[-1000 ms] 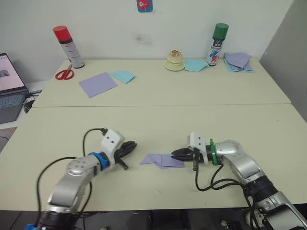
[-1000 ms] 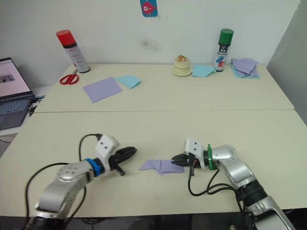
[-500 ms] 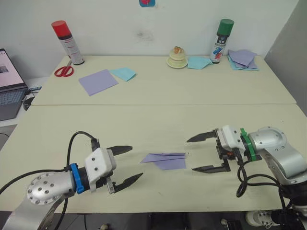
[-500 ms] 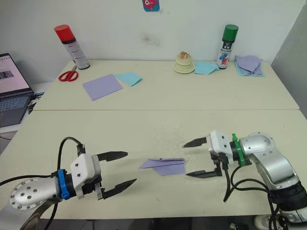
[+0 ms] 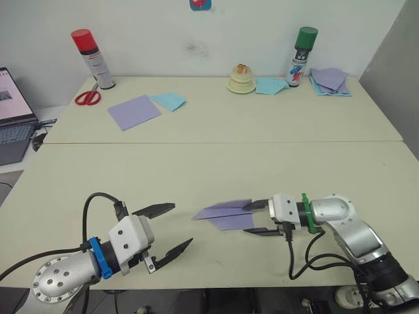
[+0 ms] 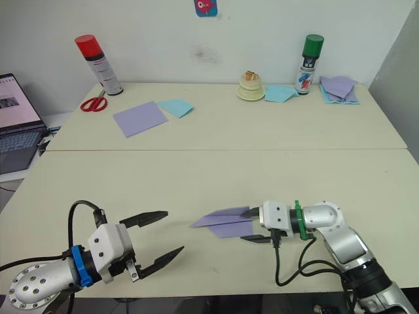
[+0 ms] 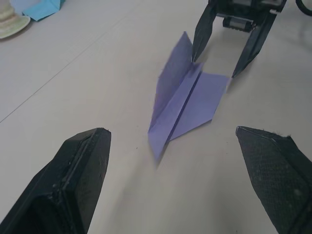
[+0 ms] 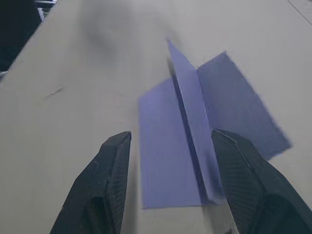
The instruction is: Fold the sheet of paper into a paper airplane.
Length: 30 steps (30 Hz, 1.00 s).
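Table (image 5: 216, 157) in the head views carries the paper airplane (image 5: 226, 214) near its front edge, nose toward the left gripper (image 5: 168, 228), which gapes wide, well apart. The right gripper (image 5: 256, 218) has its spread fingers at the plane's tail. Left wrist view: one wing tilts up beside those fingers. Right wrist view: fingers (image 8: 109, 185) straddle the raised fold, not pinching it.

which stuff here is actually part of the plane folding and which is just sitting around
Part of the job:
paper airplane
right gripper, open, fingers straddling its tail
left gripper, open, apart from it

Lying about:
red spray can
green spray can
scissors
smooth lavender sheet
light blue sheet
laptop
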Tool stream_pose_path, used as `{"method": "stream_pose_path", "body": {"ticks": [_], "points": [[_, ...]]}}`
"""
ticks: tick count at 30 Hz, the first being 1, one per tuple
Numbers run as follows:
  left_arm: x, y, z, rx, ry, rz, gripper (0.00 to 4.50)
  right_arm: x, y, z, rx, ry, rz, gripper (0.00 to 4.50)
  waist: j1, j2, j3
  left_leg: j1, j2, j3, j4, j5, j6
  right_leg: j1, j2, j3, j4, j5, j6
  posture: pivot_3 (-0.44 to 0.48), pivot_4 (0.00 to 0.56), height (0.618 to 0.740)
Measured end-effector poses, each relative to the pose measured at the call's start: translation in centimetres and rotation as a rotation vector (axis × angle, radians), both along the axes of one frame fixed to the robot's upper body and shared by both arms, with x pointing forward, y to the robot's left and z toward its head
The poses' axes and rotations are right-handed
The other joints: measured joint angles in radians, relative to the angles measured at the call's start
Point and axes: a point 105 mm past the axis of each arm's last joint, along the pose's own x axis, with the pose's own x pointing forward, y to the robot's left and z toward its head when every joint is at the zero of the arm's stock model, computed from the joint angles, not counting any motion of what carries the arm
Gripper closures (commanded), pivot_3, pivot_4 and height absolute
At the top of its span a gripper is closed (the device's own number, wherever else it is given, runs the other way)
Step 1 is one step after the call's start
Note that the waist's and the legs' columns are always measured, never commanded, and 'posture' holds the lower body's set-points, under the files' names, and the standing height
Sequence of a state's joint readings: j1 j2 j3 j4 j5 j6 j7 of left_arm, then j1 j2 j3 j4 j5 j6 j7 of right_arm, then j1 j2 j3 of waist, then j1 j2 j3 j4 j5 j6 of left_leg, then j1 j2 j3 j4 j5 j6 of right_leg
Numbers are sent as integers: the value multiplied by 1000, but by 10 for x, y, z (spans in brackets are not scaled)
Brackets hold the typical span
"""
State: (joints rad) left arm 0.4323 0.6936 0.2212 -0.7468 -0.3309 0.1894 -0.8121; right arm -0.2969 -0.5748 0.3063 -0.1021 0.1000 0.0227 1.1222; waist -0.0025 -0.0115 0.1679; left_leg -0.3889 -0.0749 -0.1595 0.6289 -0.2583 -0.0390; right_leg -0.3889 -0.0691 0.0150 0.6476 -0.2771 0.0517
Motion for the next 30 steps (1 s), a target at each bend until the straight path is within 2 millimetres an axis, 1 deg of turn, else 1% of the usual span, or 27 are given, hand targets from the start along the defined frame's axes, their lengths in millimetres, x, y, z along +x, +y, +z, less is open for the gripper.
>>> {"method": "stream_pose_path", "body": {"ticks": [7, 12, 13, 14, 16, 20, 23, 27, 29, 30], "points": [[5, -7, 2, -26, -9, 10, 0, 19, 15, -6, 24, 46, -62, 1775, -2, 0, 0, 2, 0, 1, 0, 0, 0, 1, 1, 1, 1, 0, 0, 0, 150, 740], [3, -7, 1, -28, -3, 21, 0, 28, 15, -11, -32, 39, -71, 1775, -1, 0, 0, 3, 0, 1, 0, 0, 0, 1, 1, 1, 1, 0, 0, 0, 150, 740], [3, -6, 1, -28, 2, 30, 0, 29, 15, -13, -48, 36, -68, 2157, -2, 0, 0, 3, 0, 1, 0, 0, 0, 1, 1, 1, 1, 0, 0, 0, 150, 740], [2, -5, -1, -27, 8, 35, 0, 29, 16, -15, -59, 38, -64, 2377, -2, 0, 0, 3, 0, 1, 0, 0, 0, 1, 1, 1, 1, 0, 0, 0, 150, 740], [0, -1, -2, -27, 22, 51, 0, 30, 18, -14, -73, 22, -39, 3025, -4, 0, 0, 4, 0, 2, 0, 0, 0, 1, 1, 2, 1, 0, 0, 0, 150, 740], [-7, 1, -2, -44, 45, 70, 0, 28, 21, -16, -110, -6, 8, 4493, -3, 0, 0, 4, 0, 2, 0, 0, 0, 2, 1, 2, 1, 0, 0, 0, 150, 740], [-8, 0, 0, -60, 44, 79, 0, 28, 19, -16, -125, -19, 23, 4493, -3, 0, 0, 4, 0, 1, 0, 0, 0, 2, 1, 1, 2, 0, 0, 0, 150, 740], [-1, -1, 7, -71, 18, 87, 0, 31, 13, -14, -138, -13, -1, 4493, 0, 0, 0, 5, 0, 1, 0, 0, 0, 3, 1, 1, 2, 0, 0, 0, 150, 740], [6, -2, 11, -79, 21, 90, 0, 33, 5, -11, -122, 12, -63, 4493, 4, 0, 0, 5, -1, 0, 1, 0, 0, 3, 1, 1, 2, 0, 0, 0, 150, 740], [9, -4, 13, -78, 40, 78, 0, 37, -2, -7, -96, 26, -134, 4493, 5, 0, 0, 5, -1, 0, 1, 0, 0, 4, 1, 1, 2, 0, 0, 0, 150, 740]]}}
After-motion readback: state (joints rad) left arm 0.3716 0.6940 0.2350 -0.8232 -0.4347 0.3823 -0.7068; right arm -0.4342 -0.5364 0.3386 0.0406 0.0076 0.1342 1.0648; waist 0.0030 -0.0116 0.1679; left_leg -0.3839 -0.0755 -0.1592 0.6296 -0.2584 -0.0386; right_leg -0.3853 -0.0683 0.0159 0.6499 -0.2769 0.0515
